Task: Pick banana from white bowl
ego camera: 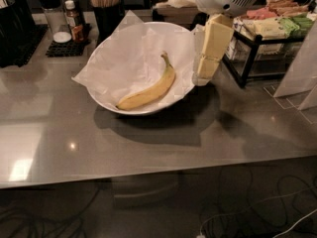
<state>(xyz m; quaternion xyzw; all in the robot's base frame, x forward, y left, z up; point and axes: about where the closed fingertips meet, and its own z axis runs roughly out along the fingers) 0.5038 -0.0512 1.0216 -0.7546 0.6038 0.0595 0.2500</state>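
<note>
Gripper [202, 76] is hovering by the bowl [159, 108] rim, not clenched, probably needing to swing over the banana [148, 92].

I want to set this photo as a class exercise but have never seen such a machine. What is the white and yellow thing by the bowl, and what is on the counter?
That is a robot's right arm, seen by one camera looking down on the grey table. Where the camera is mounted is unknown. The pale yellow gripper hangs at the right rim of the white bowl with nothing visibly in it. The banana lies in the paper-lined bowl. Behind are shakers and a rack of packets.
</note>
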